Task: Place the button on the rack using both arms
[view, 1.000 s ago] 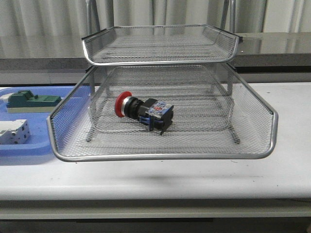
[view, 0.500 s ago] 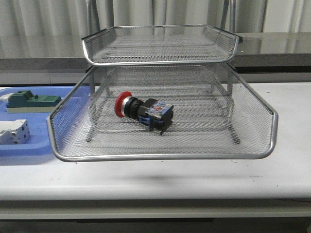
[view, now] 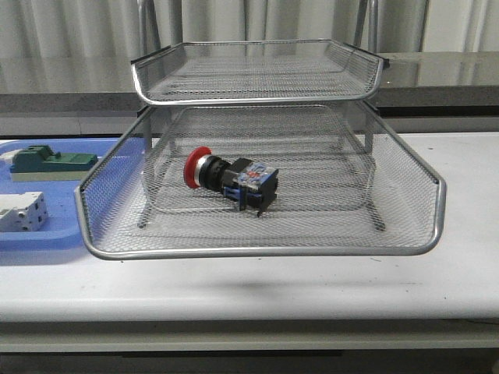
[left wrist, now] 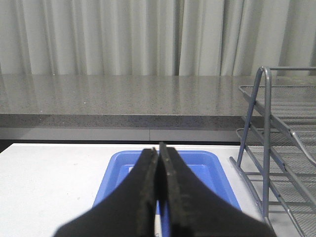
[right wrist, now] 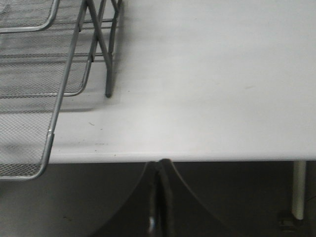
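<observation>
The button (view: 231,180), with its red cap, black body and blue rear block, lies on its side in the pulled-out middle tier of the silver wire-mesh rack (view: 257,251). No arm shows in the front view. In the left wrist view my left gripper (left wrist: 158,148) is shut with nothing between its fingers, held above the blue tray (left wrist: 115,170), with the rack's frame (left wrist: 266,143) off to one side. In the right wrist view my right gripper (right wrist: 160,162) is shut and empty, at the table's front edge, apart from the rack's mesh tiers (right wrist: 34,89).
A flat blue tray (view: 31,234) sits left of the rack, holding a green-topped block (view: 48,163) and a white terminal block (view: 22,212). A grey counter (view: 444,74) and curtains run behind the white table (view: 468,273).
</observation>
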Available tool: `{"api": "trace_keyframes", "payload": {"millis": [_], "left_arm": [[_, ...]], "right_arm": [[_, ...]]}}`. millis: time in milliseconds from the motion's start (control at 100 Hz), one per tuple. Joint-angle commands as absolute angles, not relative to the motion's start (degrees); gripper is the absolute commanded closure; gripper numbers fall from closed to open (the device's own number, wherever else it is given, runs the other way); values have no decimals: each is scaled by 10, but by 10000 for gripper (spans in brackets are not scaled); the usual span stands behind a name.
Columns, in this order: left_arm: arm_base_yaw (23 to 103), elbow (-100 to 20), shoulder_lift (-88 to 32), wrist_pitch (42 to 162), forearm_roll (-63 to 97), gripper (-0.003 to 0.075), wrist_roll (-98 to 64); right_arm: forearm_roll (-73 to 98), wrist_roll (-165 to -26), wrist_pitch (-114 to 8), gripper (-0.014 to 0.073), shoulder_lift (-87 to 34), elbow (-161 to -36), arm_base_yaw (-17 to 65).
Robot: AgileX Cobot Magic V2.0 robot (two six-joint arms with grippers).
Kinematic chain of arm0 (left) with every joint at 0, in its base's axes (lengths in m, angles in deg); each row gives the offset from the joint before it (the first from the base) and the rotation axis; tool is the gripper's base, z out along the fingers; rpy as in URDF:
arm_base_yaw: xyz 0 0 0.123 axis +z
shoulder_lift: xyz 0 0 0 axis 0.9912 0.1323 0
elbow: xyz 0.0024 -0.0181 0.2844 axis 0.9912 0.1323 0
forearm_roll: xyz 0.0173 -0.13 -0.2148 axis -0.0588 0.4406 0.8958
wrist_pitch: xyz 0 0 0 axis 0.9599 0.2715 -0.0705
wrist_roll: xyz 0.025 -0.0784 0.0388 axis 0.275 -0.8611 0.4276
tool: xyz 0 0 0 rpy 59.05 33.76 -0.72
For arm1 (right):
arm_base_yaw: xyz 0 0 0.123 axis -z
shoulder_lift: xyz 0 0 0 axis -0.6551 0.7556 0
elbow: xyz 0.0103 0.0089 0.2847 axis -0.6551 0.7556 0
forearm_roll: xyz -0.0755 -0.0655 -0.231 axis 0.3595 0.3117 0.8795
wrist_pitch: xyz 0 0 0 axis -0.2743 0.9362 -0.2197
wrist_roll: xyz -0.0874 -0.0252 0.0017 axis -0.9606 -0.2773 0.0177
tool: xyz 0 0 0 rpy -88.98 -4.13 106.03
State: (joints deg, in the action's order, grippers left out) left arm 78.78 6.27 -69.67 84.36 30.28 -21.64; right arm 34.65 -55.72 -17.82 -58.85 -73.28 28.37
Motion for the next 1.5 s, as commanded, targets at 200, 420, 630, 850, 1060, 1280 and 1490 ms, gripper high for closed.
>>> {"api": "trace_keyframes", "payload": {"millis": [200,420,630,850,1060,1280,1490], "left_arm": [[788,45,-693,805,305,741,-221],[788,45,-693,805,305,741,-221],[788,45,-693,805,305,741,-221],[788,45,-693,805,305,741,-221],[788,45,-693,805,305,741,-221],[788,45,-693,805,305,741,-221],[788,45,-693,805,305,741,-221]], "right_arm": [[205,-559,-221,701,-447,-752,281],[135,-612,-222,701,-344,-752,249],[126,-613,-239,701,-273,-752,180],[107,-612,-309,701,-214,-752,107],[94,-612,-393,701,-149,-752,45],[93,-612,-459,701,-101,-752,-10],[93,-612,-502,696,-85,-752,-15]]}}
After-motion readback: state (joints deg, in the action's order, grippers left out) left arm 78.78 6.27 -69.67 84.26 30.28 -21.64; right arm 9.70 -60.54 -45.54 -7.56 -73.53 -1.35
